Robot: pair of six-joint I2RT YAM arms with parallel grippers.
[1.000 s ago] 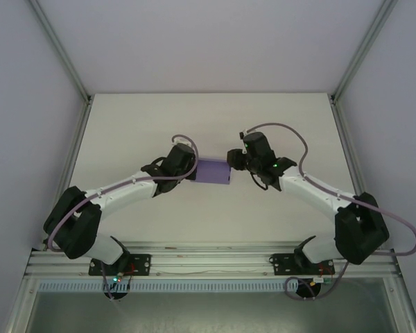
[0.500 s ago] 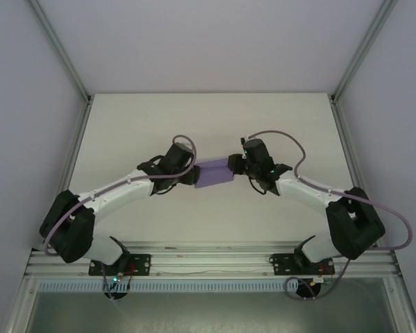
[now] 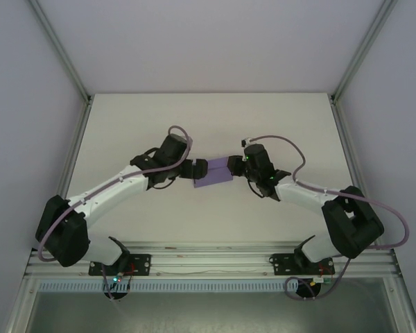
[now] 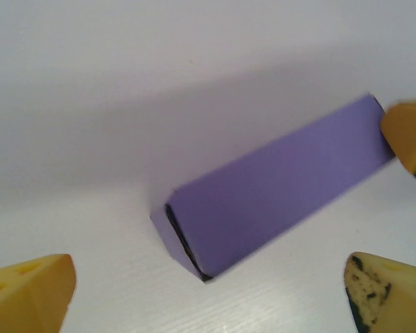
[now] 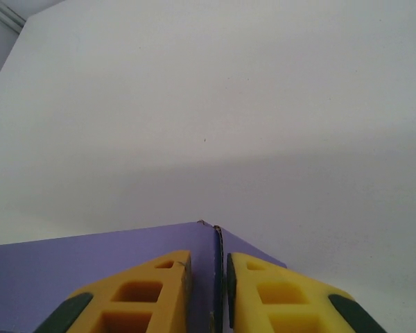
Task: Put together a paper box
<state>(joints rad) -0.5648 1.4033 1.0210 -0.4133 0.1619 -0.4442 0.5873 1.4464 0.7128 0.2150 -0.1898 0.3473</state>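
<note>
1. While the right pincer (image 5: 208, 281) is partly open around a thin card edge at one end of the paper box (image 3: 213, 173), that box sits mid-tabletop (image 3: 208, 118) between the two arms.
2. The box is a closed purple oblong, slanted in the top view.
3. The left pincer (image 3: 191, 168) is released, its yellow fingers (image 4: 29, 291) spread wide just beside the box's other end, apart from it.
</note>
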